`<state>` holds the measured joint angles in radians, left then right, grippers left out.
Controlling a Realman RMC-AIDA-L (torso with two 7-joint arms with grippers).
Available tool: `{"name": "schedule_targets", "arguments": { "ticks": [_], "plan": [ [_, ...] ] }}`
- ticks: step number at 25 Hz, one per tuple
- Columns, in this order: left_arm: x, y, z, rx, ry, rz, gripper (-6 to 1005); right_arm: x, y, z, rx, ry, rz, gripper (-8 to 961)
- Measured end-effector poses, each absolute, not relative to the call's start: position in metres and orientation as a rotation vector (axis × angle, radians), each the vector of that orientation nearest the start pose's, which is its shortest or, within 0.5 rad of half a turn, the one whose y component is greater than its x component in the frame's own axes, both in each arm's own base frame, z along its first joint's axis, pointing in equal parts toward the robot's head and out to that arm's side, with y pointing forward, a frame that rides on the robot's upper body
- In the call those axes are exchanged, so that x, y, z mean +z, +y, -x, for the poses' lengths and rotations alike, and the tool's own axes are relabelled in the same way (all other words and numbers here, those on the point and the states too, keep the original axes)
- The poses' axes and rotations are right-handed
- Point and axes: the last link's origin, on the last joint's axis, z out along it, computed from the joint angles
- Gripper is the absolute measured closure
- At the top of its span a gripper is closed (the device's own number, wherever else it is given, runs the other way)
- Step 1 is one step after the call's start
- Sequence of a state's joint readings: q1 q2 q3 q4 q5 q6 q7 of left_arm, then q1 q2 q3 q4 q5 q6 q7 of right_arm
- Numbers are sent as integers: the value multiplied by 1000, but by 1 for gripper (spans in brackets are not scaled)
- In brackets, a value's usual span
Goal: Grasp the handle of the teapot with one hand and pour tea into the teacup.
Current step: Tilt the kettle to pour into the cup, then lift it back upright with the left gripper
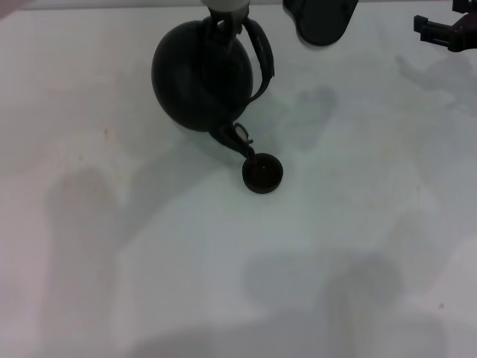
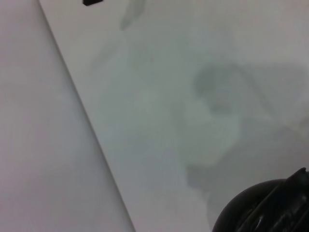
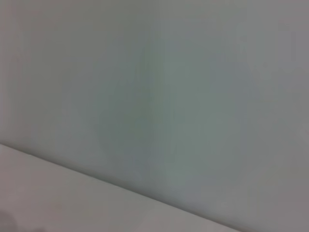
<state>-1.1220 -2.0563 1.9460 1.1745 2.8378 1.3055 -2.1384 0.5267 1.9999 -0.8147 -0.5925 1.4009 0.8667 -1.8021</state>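
Your left end effector (image 1: 223, 16) sits at the top edge of the head view, right over the teapot (image 1: 201, 74), and it looks clamped on the handle (image 1: 259, 60). I hedge that, because the fingers themselves are dark against the dark pot and the left wrist view shows only a dark rounded slice of the teapot at its edge. The pot is tipped forward, hanging from that grip, with its short spout (image 1: 237, 140) pointing down and towards you, its tip just over the rim of the teacup (image 1: 262, 173). So you are in the pour itself. Judged from this, do it well by keeping the spout tip above the cup's opening rather than its near rim, since the cup is tiny against the pot and leaves little margin. Add tilt slowly from the wrist and avoid swinging the whole pot, because a heavy pot hung from an arched handle will want to rock. Do not let the spout press on the cup, which sits loose on the white worktop (image 1: 112, 224) and would likely slide. Your right end effector (image 1: 440, 31) is parked at the far right corner, well apart from the work; it is open.
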Motion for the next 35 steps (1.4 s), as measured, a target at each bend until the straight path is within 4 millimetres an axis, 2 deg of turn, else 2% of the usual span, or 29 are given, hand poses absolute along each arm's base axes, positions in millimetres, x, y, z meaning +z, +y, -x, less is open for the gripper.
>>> {"name": "schedule_targets", "arguments": {
  "ticks": [18, 35],
  "plan": [
    [-80, 397, 25, 1101, 934, 2356, 851, 47, 403, -325, 381, 714, 2109, 97],
    [-87, 404, 2, 1153, 1078, 2240, 850, 47, 403, -325, 382, 713, 2109, 97]
  ]
}}
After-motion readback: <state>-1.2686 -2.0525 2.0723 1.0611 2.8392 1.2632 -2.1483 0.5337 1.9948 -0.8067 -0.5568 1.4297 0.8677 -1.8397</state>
